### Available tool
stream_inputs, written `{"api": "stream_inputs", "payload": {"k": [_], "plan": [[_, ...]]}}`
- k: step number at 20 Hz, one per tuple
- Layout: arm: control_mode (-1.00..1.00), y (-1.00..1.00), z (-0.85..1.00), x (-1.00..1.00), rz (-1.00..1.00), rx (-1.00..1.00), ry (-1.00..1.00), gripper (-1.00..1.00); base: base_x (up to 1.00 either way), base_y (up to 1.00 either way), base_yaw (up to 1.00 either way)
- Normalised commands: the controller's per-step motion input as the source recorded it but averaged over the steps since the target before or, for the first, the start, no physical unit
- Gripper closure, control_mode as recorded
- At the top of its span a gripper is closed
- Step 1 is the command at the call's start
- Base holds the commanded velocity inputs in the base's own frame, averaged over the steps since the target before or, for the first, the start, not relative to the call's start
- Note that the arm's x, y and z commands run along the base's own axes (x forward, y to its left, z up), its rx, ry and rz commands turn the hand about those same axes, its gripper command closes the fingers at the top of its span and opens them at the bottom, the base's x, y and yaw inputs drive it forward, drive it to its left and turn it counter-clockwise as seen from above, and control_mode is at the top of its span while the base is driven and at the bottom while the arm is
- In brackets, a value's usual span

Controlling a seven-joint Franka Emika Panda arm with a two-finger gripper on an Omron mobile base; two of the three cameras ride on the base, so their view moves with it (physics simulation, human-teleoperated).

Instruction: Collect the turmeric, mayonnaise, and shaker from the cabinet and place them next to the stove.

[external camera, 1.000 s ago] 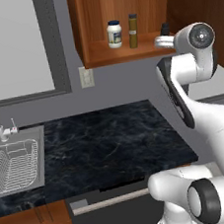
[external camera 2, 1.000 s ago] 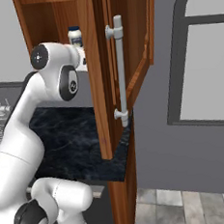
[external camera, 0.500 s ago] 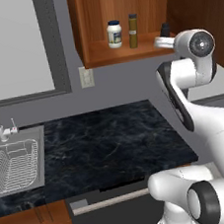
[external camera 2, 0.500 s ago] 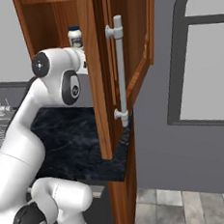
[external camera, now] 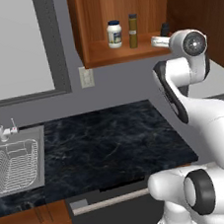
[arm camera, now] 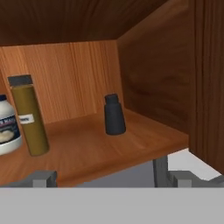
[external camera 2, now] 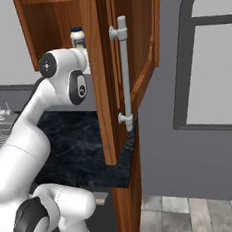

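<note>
On the cabinet [arm camera: 144,140] shelf the turmeric [arm camera: 29,114] stood upright just beside the mayonnaise [arm camera: 8,127] at its nine o'clock, with the dark shaker [arm camera: 114,115] apart at three o'clock. The gripper [arm camera: 105,177] hung before the shelf edge, jaws spread wide and empty.

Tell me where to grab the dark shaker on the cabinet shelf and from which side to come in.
Grip the shaker across its wider lower body, below the narrower cap, coming straight in from the cabinet's open front. It stands upright and alone, well apart from the turmeric and the side wall, so the open pincer should have room to straddle it on both sides.
</note>
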Motion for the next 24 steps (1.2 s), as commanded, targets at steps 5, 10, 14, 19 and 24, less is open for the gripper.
{"api": "stream_inputs", "payload": {"k": [5, 10, 14, 19, 24], "plan": [[-1.0, 0.07, 0.0, 0.16, 0.04, 0.0, 0.0, -1.0, 0.0, 0.0, 0.0], [-1.0, 0.33, 0.0, 0.14, 0.13, 0.0, 0.0, -1.0, 0.0, 0.0, 0.0], [-1.0, 0.31, 0.0, 0.12, 0.15, 0.0, 0.0, -1.0, 0.0, 0.0, 0.0], [-1.0, 0.06, 0.0, 0.05, 0.14, 0.0, -0.01, -1.0, 0.0, 0.0, 0.0], [-1.0, -0.01, 0.0, 0.22, -0.01, 0.0, 0.01, -1.0, 0.0, 0.0, 0.0]]}}
